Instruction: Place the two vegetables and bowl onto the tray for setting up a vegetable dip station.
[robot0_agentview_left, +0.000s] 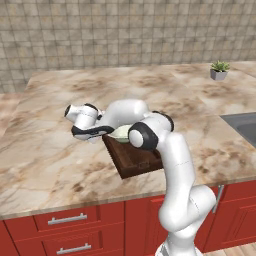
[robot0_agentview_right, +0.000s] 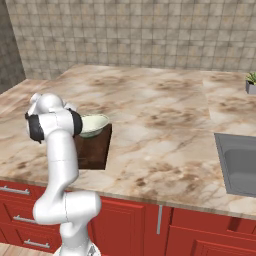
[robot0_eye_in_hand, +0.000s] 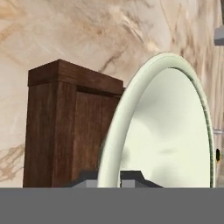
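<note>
hand view: the bowl (robot0_eye_in_hand: 175, 131) stands close in front of the camera, its wide pale rim running down between the two dark finger tips at the bottom edge. the fingers (robot0_eye_in_hand: 89, 177) are clamped on the bowl's rim, one tip on each side of it. beside the bowl lies the tray (robot0_eye_in_hand: 65, 127), dark brown wood, with one raised end and its handle cut-out visible.

left base view: the arm folds low over the surface (robot0_agentview_left: 60, 150), and the bowl (robot0_agentview_left: 121, 132) shows as a pale green sliver between the arm links, over the far end of the tray (robot0_agentview_left: 140, 162). right base view: the bowl (robot0_agentview_right: 92, 125) sits at or just above the tray's (robot0_agentview_right: 95, 147) far edge. whether it already rests on the tray floor cannot be told.

the cucumber and carrot cannot be made out; the arm hides much of the tray.

judged step: placing the bowl on the tray. the next move calls for settling the bowl level inside the raised edges, then parting the fingers and lifting clear without dragging the rim. risk: a tilted bowl may catch the tray edge or tip on release.
</note>
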